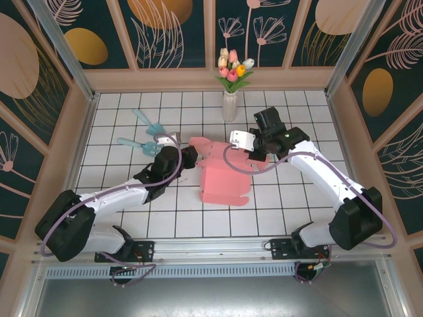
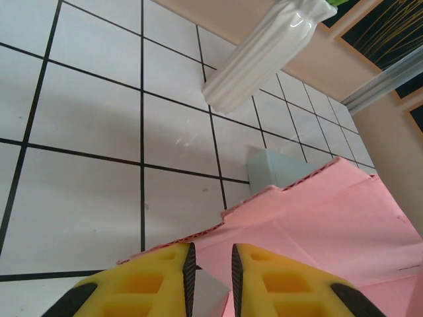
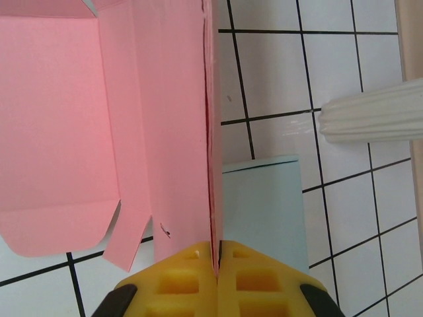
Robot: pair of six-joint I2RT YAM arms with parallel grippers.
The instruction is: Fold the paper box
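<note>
The pink paper box [image 1: 221, 175] lies partly folded on the tiled table's middle. Its back panels stand up between the two grippers. My right gripper [image 1: 251, 152] sits at the box's far right corner. In the right wrist view, that gripper [image 3: 218, 246] is shut on the edge of an upright pink panel [image 3: 173, 132]. At the box's far left side is my left gripper [image 1: 192, 156]. In the left wrist view, the left gripper [image 2: 213, 247] stands narrowly open. A pink flap [image 2: 310, 218] lies beyond the tips of its yellow fingers [image 2: 162, 277].
A white vase of tulips [image 1: 229, 102] stands behind the box, close to both grippers. A pale blue block [image 3: 264, 211] lies just beside the right-hand panel. Two teal plastic tools [image 1: 142, 132] rest at the back left. Wooden walls ring the table.
</note>
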